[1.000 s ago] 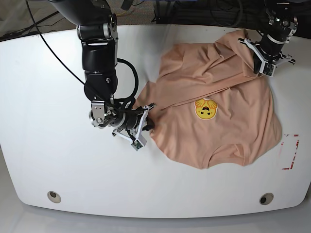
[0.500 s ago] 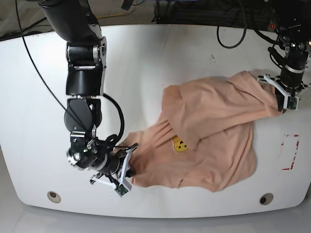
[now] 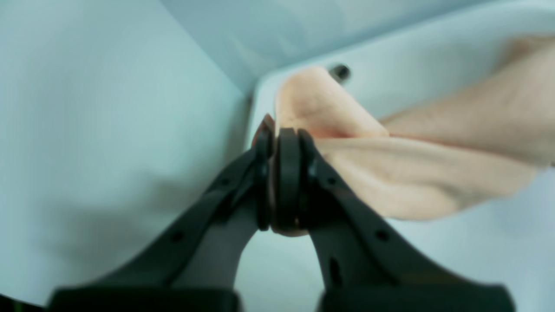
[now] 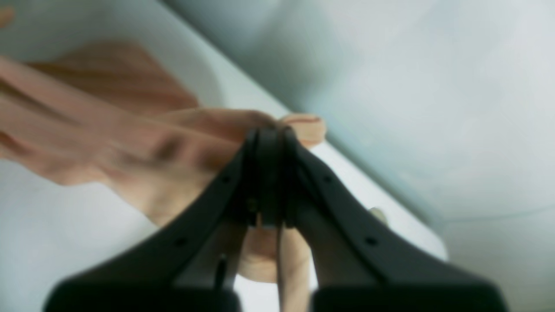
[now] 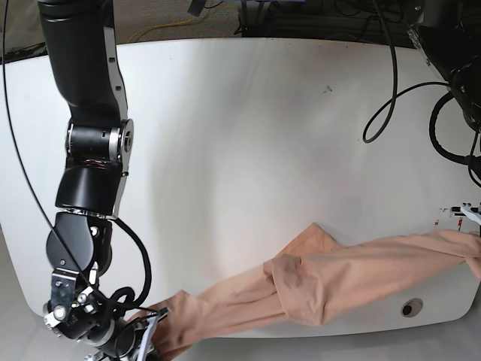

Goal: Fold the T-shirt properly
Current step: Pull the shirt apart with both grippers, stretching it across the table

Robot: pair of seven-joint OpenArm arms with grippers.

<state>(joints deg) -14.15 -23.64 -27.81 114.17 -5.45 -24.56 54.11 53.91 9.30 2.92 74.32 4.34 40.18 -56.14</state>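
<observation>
Right claw (image 4: 269,173): pressed together on a bunched corner of the shirt (image 4: 130,143), held up above the table, on the base view's left (image 5: 146,342).
Left claw (image 3: 282,173): clamped tight on another fold of cloth, at the base view's far right edge (image 5: 475,244); fabric squeezed out between the pads and trailed away to one side.
Shirt (image 5: 331,282): stretched in a long twisted band between the two claws, up in the air, with a knot-like fold near its middle.
Print: not visible in any view.
Cloth at the right claw: spilled past the fingertips; whether it hung over the table's rim could not be told.
Table beyond: white, cables (image 5: 391,98) trailing over the far right corner.
</observation>
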